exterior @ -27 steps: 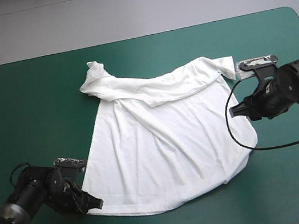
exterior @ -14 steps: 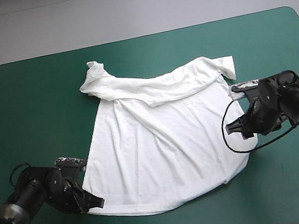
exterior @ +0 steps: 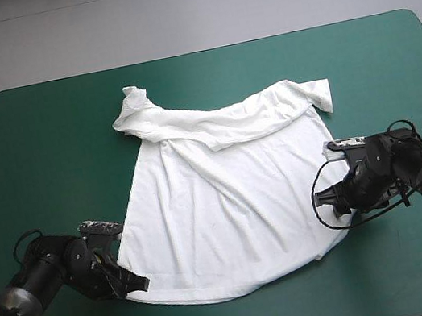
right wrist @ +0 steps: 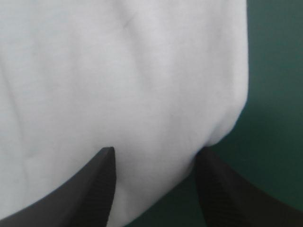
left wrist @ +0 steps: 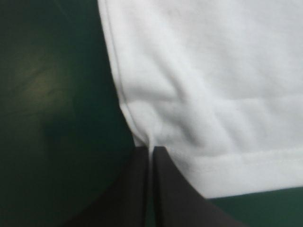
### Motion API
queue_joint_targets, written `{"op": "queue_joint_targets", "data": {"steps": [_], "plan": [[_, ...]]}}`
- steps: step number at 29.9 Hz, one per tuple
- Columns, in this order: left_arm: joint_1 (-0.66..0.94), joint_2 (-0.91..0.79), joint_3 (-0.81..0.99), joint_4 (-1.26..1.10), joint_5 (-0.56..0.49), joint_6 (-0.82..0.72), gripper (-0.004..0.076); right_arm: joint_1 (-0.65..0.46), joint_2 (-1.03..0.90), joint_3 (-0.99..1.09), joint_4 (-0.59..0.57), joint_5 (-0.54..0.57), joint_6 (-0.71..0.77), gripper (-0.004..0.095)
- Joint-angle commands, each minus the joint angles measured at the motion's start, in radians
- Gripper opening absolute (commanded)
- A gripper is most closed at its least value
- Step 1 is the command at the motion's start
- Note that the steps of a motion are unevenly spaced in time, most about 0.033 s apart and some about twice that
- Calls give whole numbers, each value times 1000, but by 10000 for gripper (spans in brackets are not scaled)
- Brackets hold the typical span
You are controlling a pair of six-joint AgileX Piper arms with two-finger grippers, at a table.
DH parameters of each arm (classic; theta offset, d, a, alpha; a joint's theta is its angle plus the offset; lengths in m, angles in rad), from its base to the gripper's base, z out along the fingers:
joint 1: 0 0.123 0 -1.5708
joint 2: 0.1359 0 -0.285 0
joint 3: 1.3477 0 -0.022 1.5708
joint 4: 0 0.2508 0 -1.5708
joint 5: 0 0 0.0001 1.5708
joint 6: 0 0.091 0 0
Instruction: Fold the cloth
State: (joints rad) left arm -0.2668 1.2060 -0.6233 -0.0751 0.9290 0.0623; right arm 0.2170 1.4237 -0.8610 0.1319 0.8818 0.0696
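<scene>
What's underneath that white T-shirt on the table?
Only the teal-green cover shows around the T-shirt; the shirt hides whatever lies under it. At a near corner the left gripper pinches its hem.

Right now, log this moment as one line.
white short-sleeved T-shirt: spread mostly flat on teal-green table cover | left jaws: shut on near-left hem corner | right jaws: open at near-right edge

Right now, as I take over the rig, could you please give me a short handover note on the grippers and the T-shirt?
Left gripper: shut on the T-shirt at its near left hem corner.
Right gripper: open, the shirt's right edge between its fingers.
T-shirt: spread mid-table on the teal-green cover, collar end rumpled at the far side.
Done: one corner gripped. Left: grip the right edge, then fold.
</scene>
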Motion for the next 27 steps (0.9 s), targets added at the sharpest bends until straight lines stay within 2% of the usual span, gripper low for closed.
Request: {"op": "queue_joint_targets", "data": {"steps": [1, 7, 9, 11, 14, 20, 27], "plan": [[-8, -15, -19, -33, -12, 2, -9, 1, 4, -20, 28, -28, -5, 499], [-8, -15, -19, -38, -13, 37, -9, 1, 101, -20, 46, -24, -5, 497], [-8, -15, -19, -38, -11, 32, -9, 1, 120, -20, 58, -8, -4, 455], [-8, -15, -19, -40, -11, 32, -9, 11, 130, -20, 56, 14, -16, 320], [-8, -15, -23, -45, -12, 28, -9, 50, 128, -20, 24, 36, -14, -11], [-8, -15, -113, -82, 8, 27, -9, 69, 70, -41, 6, 61, 41, -19], [-8, -15, -385, -86, 91, 66, -9, 69, -101, -180, 1, 119, 48, -19]]}}
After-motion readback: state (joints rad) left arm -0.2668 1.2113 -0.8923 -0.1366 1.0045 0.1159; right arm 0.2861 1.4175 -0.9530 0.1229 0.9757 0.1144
